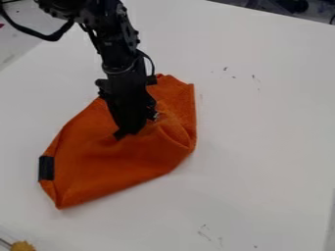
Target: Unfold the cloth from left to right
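The black gripper (131, 131) hangs from the upper left over the upper middle of the orange cloth (124, 159), its tip at or just above the fabric. Folded and bunched, the cloth lies on the white table, with creases to the right of the gripper and a fairly smooth part at the lower left. A black patch sits on its left edge. The arm hides part of the cloth's upper side, and whether the gripper holds fabric cannot be seen.
The white table (262, 132) extends around the cloth, with small dark marks at the upper right and near the bottom. A yellow fuzzy object (22, 246) is at the bottom left corner. Dark items lie beyond the table's top right edge.
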